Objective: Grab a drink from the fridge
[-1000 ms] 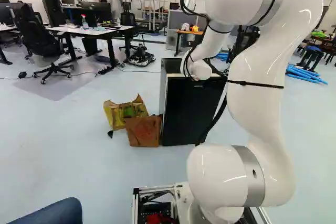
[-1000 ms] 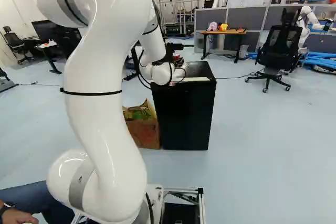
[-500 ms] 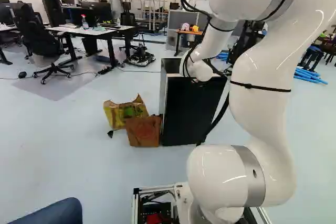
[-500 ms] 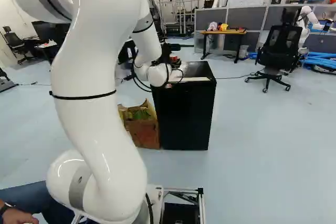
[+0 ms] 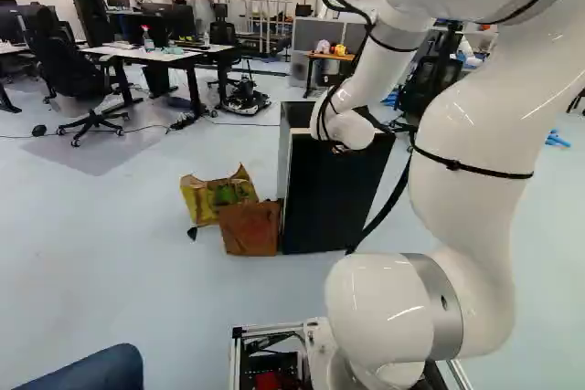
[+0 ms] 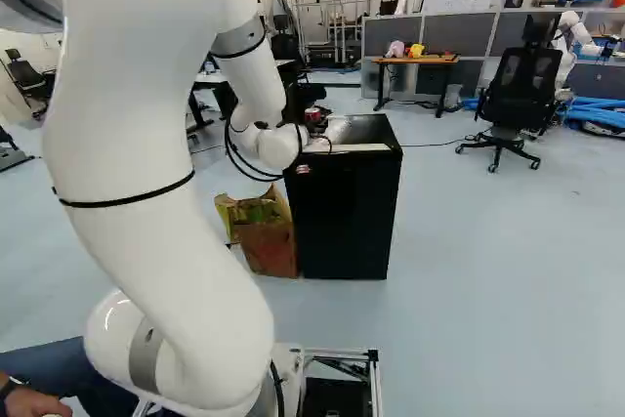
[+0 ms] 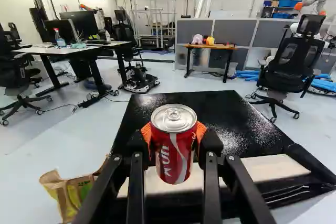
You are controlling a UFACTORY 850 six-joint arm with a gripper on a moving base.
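Observation:
In the right base view my gripper (image 6: 316, 124), partly hidden by the wrist, is at the front top edge of the black fridge (image 6: 344, 207). The wrist view shows the gripper (image 7: 174, 136) shut on a red drink can (image 7: 174, 156), one orange pad on each side. The can is upright with its silver lid up. Behind it lie the fridge's dark top (image 7: 205, 108) and pale front strip (image 7: 273, 169). The fridge's black front stands upright in the left base view, where the wrist hides the gripper and the can.
Left of the fridge in the left base view are an open yellow bag (image 5: 218, 191) and a brown box (image 5: 249, 228). Farther off stand a white desk (image 7: 58, 50), an office chair (image 7: 294, 61) and another robot (image 6: 574, 36). A person's hand (image 6: 37, 402) is beside the base.
My arm has drawn back toward the base, its wrist shifting left in the right base view, with the gripper and the can. The base and the fridge stand as before.

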